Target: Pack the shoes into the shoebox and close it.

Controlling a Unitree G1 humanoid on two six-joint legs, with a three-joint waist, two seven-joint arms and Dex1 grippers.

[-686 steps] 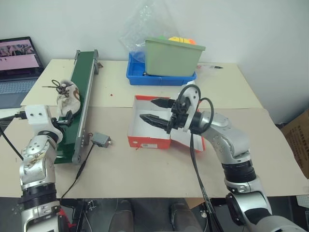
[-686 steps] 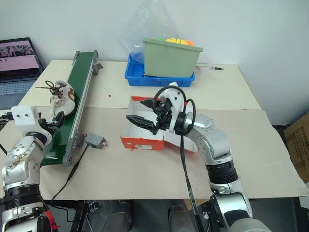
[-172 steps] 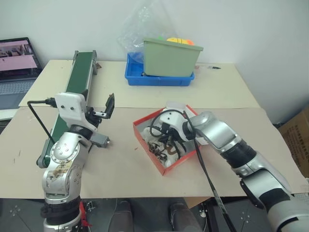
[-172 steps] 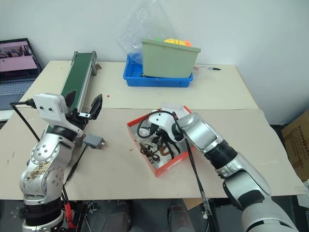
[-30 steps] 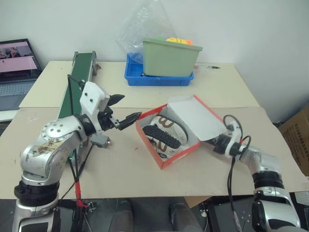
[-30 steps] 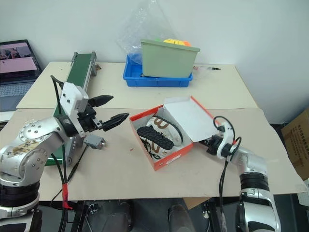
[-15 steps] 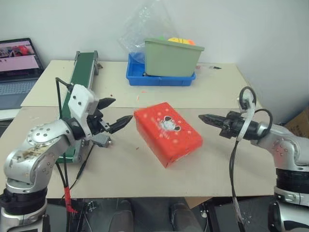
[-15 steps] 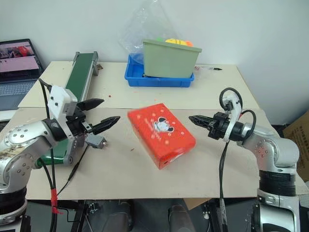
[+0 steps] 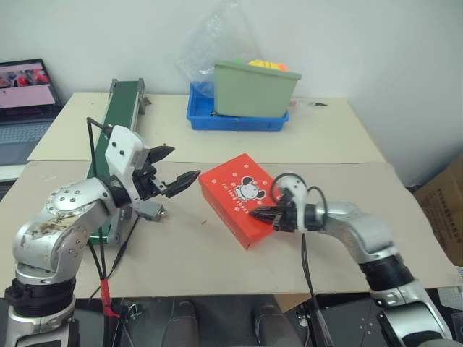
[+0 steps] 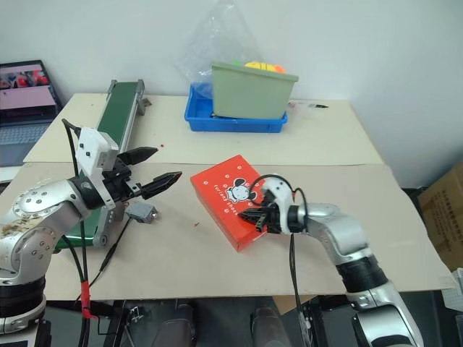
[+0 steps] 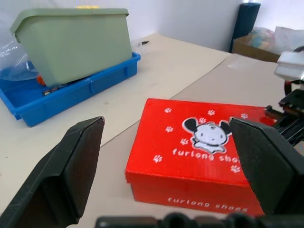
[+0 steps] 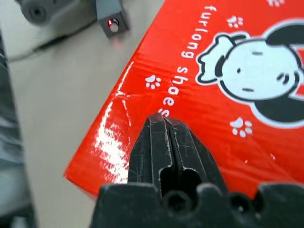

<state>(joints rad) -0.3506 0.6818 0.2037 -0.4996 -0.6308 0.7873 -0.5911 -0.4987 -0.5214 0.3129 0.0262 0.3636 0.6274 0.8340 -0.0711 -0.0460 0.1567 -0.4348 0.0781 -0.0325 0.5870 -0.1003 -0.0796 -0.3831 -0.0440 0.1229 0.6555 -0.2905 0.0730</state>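
While the right end effector [image 12: 164, 124] seemingly presses the shoebox [image 12: 228, 95], its fingers meet.

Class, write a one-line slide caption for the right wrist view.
Shut right pincer poised over the closed red shoebox lid, near its cartoon logo.

**Right arm swings onto closed shoebox**

The right gripper [image 9: 262, 213], fingers pressed together, has swung in from the box's 3 o'clock side to its lid. The shoebox [image 9: 242, 197], open with shoes showing earlier, is now shut.
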